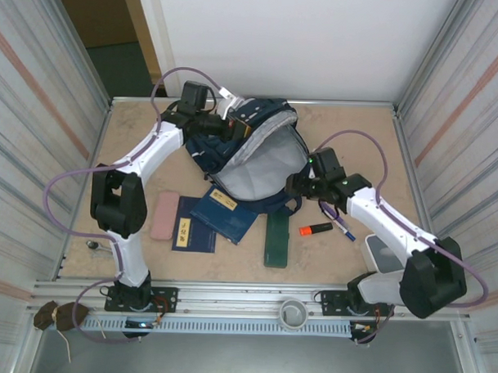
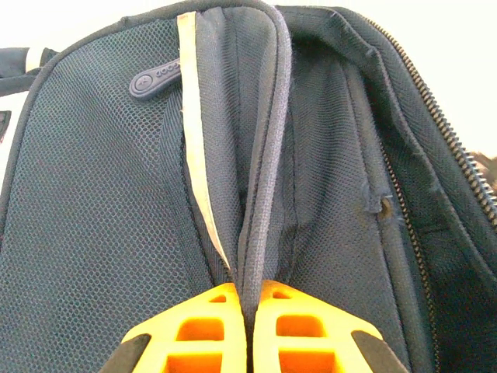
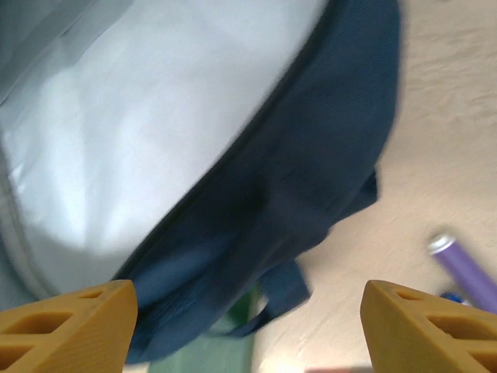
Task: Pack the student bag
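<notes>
student bag [image 1: 262, 162] sits pinched by left tool [image 2: 248, 299], right tool [image 3: 248, 289] spread.

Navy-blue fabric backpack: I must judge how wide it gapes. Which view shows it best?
The top external view: the whole navy-blue fabric backpack lies in frame, mouth wide, pale lining exposed. The left wrist view gives close-up mesh and zipper; the right wrist view a blurred stretch of lining and navy rim.

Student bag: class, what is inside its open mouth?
Inside the student bag, pale grey lining shows, with no item visible. Deeper parts are covered by its navy fabric.
</notes>
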